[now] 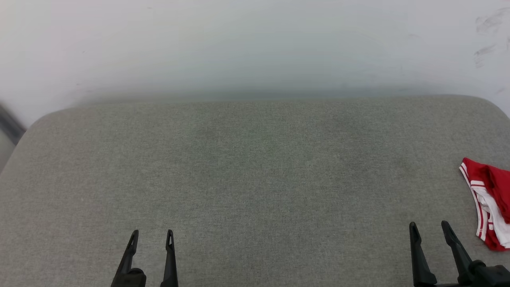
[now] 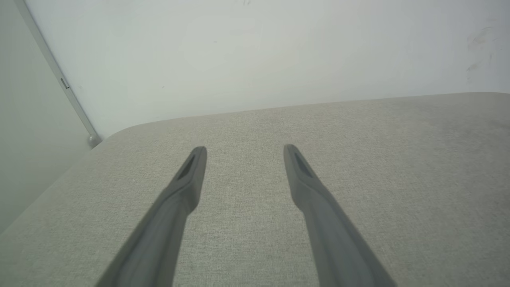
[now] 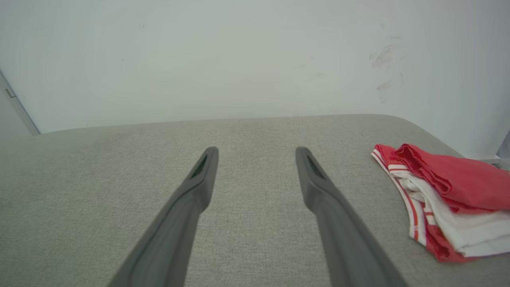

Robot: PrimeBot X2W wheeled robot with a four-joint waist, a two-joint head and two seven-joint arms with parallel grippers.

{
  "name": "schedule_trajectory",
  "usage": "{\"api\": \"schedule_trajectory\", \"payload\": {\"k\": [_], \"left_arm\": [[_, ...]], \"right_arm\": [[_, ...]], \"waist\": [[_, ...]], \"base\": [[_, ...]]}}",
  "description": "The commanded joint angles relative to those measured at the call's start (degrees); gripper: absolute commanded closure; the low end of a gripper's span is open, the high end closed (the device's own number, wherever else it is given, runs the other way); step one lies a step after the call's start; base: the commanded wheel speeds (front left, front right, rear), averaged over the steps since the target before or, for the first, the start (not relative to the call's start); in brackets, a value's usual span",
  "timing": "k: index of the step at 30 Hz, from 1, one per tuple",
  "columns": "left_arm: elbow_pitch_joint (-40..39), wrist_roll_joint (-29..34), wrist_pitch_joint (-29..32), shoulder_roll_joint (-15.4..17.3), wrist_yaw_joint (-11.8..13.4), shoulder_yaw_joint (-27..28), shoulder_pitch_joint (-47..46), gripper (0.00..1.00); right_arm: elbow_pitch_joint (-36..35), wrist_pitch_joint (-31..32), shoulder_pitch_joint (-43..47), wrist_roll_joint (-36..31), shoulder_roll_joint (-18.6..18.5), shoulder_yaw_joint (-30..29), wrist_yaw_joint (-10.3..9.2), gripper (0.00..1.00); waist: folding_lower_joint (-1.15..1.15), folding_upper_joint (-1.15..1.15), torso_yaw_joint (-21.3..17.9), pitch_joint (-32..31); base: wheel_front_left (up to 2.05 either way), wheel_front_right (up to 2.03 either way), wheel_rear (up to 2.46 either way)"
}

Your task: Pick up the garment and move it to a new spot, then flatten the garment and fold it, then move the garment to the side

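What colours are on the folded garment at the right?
Red with white parts and red-white striped trim; the garment shows best in the right wrist view.

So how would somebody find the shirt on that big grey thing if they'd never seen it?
Start at the big grey fabric surface in front of the pale wall. Go to its right side, and there lies the garment, folded in a stack. It is the one colourful thing on the grey: bright red with white parts and red-and-white striped trim.

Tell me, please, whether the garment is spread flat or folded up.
Folded up, not spread: the garment lies as a stack of overlapping red and white layers at the right edge of the cushion.
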Motion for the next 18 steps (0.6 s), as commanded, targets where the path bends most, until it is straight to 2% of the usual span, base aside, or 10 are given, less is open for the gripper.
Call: {"api": "schedule_trajectory", "payload": {"k": [1, 2, 3, 7, 18], "left_arm": [[0.16, -0.17, -0.13, -0.24, -0.13, -0.06, 0.84, 0.00], [0.20, -0.48, -0.13, -0.29, -0.37, -0.01, 0.80, 0.00], [0.16, -0.41, 0.01, -0.10, -0.29, 0.03, 0.04, 1.00], [1.64, -1.48, 0.30, -0.12, -0.47, -0.11, 0.13, 1.00], [3.36, -16.03, 2.68, 0.50, -2.24, 0.74, -2.53, 1.00]], "right_arm": [[-0.35, -0.09, 0.50, 0.04, 0.33, -0.08, -0.04, 0.00], [-0.37, -0.09, 0.54, 0.11, 0.34, 0.01, -0.04, 0.00], [-0.02, 0.00, 0.01, 0.10, 0.03, 0.08, 0.00, 1.00], [1.61, 0.15, 0.06, 1.10, 0.05, 0.34, 0.00, 1.00], [3.16, 2.64, -2.59, 14.71, -0.71, 0.70, 0.00, 1.00]], "waist": [[0.01, 0.00, 0.01, 0.02], [0.01, 0.00, 0.01, 0.04], [0.01, 0.00, 0.01, 0.03], [0.01, 0.00, 0.01, 0.03], [0.01, 0.00, -0.08, 0.11]], "base": [[0.00, 0.00, 0.00], [0.00, 0.00, 0.00], [0.00, 0.00, 0.00], [0.00, 0.00, 0.00], [0.00, 0.00, 0.00]]}}
